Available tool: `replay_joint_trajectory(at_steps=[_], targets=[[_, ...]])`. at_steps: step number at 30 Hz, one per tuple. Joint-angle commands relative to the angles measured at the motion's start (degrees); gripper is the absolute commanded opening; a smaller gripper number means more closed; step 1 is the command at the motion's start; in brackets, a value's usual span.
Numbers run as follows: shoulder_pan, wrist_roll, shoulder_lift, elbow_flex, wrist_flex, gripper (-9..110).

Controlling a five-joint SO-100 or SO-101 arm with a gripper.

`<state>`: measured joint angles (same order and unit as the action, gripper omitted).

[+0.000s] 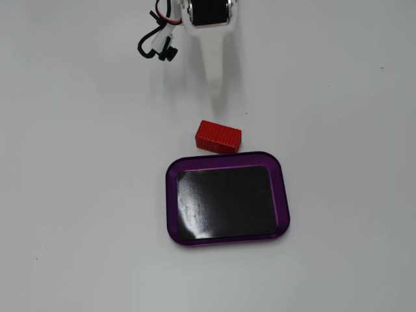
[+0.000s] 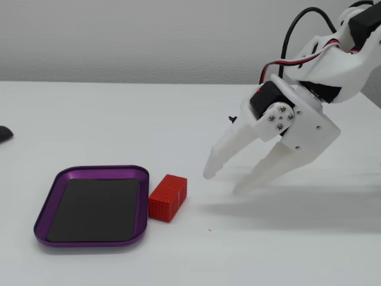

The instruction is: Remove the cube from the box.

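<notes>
The red cube (image 1: 218,136) lies on the white table just outside the box, next to its rim; it also shows in a fixed view (image 2: 168,197). The box (image 1: 281,195) is a purple-rimmed tray with a black bottom, and nothing lies in it in both fixed views (image 2: 143,196). My white gripper (image 2: 222,182) is open and empty, its fingertips low over the table and apart from the cube. In a fixed view only one white finger (image 1: 214,71) shows, pointing down toward the cube.
A dark object (image 2: 5,133) lies at the left edge of the table. Black and red cables (image 1: 156,42) hang by my gripper. The rest is bare white table.
</notes>
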<state>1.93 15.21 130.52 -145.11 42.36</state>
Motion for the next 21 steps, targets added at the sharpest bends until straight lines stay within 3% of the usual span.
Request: replay_joint_trajectory(at_steps=[1, 10, 17, 21], targets=[[0.3, -0.4, 3.5, 3.9, 3.3, 12], [1.0, -4.0, 35.9, 6.3, 9.2, 12], [8.7, -5.1, 62.3, -7.7, 7.3, 13], [8.8, -7.5, 59.6, -13.4, 7.5, 13]])
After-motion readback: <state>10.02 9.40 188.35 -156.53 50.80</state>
